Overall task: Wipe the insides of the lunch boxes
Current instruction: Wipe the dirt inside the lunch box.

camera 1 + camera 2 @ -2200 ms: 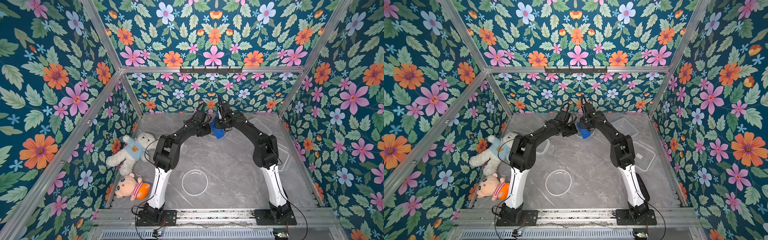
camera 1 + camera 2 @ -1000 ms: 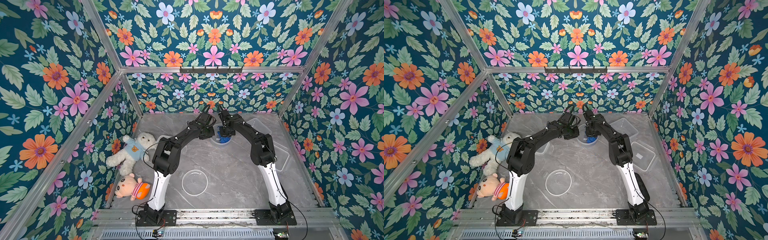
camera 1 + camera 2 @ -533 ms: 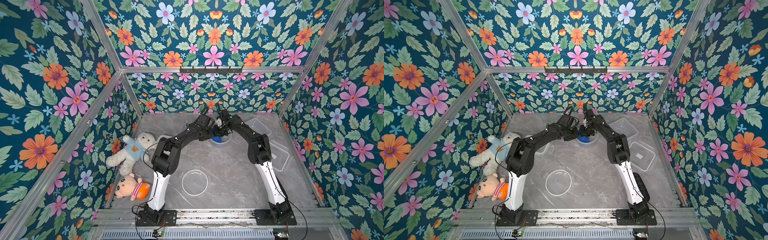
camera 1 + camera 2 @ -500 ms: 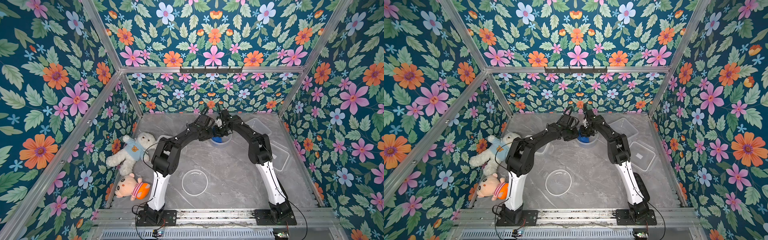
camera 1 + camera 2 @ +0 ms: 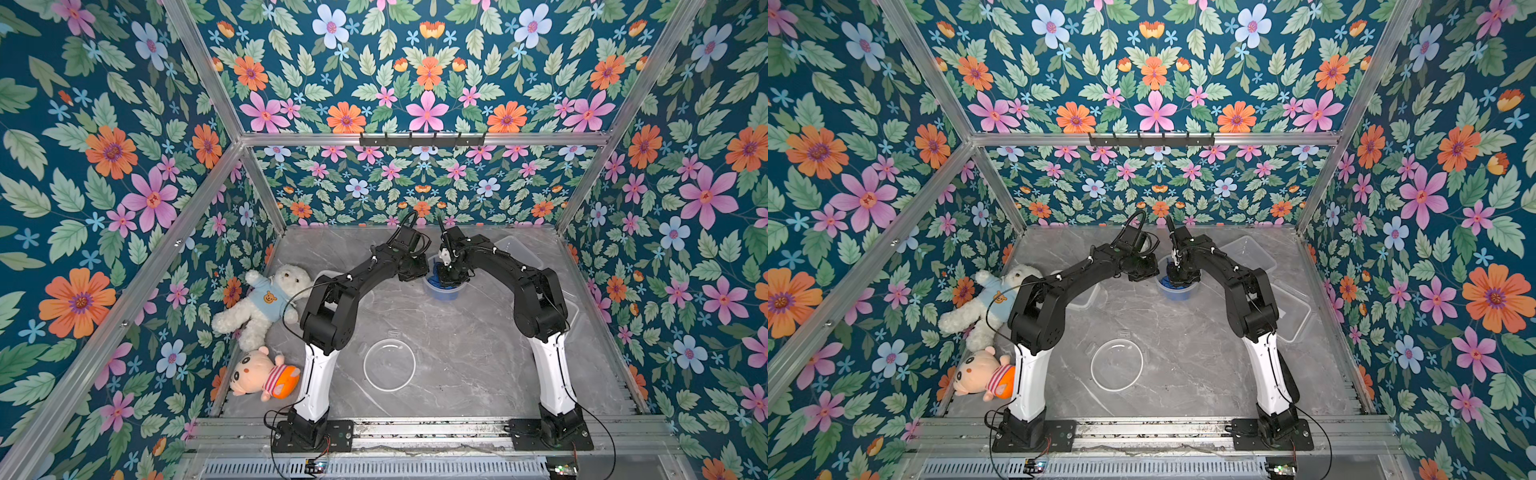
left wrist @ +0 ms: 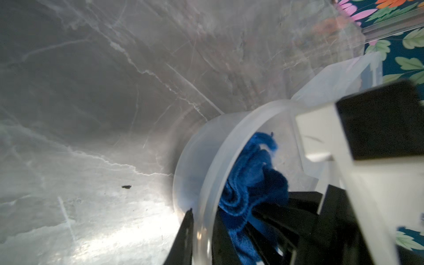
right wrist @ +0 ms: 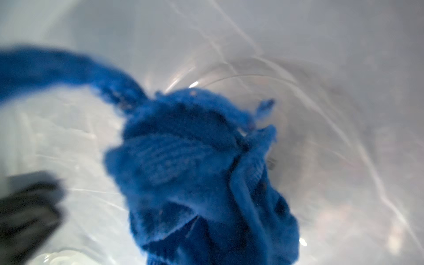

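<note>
Reaching toward the upper middle of the frame in both top views, your two arms meet at the round tub. It stands upright on the grey marble table with the blue cloth bunched inside it.

Your left gripper sits at the tub's left rim. In the left wrist view its two black fingers straddle the clear wall, one outside and one inside. You cannot tell whether they pinch the wall or stand just loose of it.

Your right gripper points down into the tub, onto the cloth. The right wrist view is filled by the cloth, blurred against the tub's pale floor. The jaws themselves are hidden there, so you cannot tell whether they grip the cloth.

To the upper right of the round tub you have the large square tub. At the table's right edge is the rectangular tub, partly behind the right arm. Both are apart from the grippers.

A round clear lid lies in the lower middle of the frame, between the two arms. A white bear and a doll lie at the table's left edge.
</note>
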### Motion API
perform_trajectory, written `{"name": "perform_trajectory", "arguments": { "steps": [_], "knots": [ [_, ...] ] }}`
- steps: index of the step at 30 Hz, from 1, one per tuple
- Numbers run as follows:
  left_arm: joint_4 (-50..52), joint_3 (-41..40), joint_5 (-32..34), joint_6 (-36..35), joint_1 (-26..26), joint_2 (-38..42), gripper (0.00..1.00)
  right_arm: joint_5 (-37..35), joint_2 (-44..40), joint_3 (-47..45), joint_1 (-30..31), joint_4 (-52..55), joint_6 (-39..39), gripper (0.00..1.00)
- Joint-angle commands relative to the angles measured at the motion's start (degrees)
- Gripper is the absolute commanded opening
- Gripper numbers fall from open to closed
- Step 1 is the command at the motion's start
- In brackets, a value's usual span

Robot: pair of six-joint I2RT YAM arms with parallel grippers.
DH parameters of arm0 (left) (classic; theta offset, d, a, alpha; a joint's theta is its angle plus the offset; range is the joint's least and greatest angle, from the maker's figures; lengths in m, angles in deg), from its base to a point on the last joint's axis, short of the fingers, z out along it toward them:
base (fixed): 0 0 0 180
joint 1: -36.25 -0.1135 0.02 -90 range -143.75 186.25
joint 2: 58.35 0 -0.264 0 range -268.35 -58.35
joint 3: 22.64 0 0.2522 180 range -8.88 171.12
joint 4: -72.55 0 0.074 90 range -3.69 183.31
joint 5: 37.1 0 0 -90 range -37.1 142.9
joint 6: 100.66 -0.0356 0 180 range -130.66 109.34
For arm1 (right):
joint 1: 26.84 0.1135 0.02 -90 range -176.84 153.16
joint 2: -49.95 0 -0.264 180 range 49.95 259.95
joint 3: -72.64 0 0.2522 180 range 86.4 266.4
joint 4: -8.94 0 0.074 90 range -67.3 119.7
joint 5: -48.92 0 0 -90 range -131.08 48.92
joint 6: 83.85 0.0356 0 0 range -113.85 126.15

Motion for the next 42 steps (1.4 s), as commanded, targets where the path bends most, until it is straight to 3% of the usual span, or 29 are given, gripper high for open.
{"name": "perform_trajectory", "arguments": {
  "steps": [1, 11, 12, 16, 22, 25, 28, 35, 39, 42],
  "knots": [
    [-0.7, 0.0, -0.1, 0.1, -0.1, 0.9, 0.27, -1.9, 0.2, 0.5, 0.0, 1.5, -0.9, 0.39],
    [-3.9, -2.6, -2.8, 1.0, -0.1, 1.1, 0.3, 0.0, 4.1, 5.9, -0.2, 2.0, 0.1, 0.39],
    [-4.1, -2.8, -2.8, 1.2, -0.1, 1.0, 0.3, -0.1, 4.6, 6.3, -0.1, 1.9, 0.1, 0.34],
    [-5.4, -3.8, -3.9, 2.0, 0.0, 0.1, 0.23, 2.1, 7.1, 8.8, -0.3, 1.3, 0.3, 0.0],
    [-5.8, -4.3, -3.4, 2.0, 0.0, -0.2, 0.13, 16.7, 3.5, 2.6, 0.1, -8.9, 1.4, 0.0],
    [-5.6, -3.6, -3.1, 2.0, 0.0, -0.2, 0.12, 19.2, 0.6, -1.2, 0.2, -9.3, 0.8, 0.0],
    [-5.1, -3.1, -2.9, 1.8, 0.0, -0.3, 0.11, 14.3, -1.3, -3.1, 0.2, -4.2, -0.6, 0.0],
    [-3.1, -3.0, -1.6, 0.9, 0.0, 1.0, 0.1, -12.6, 0.0, -1.3, -2.3, 6.5, 1.7, 0.0],
    [-2.6, -3.4, -1.5, 0.8, 0.1, 1.8, 0.1, -17.8, 6.7, 8.8, -3.3, 9.3, 3.3, 0.0],
    [-2.3, -3.4, -1.2, 0.6, 0.4, 2.0, 0.1, -14.8, 12.8, 19.1, -2.9, 10.5, 3.9, 0.0]
  ]
}}
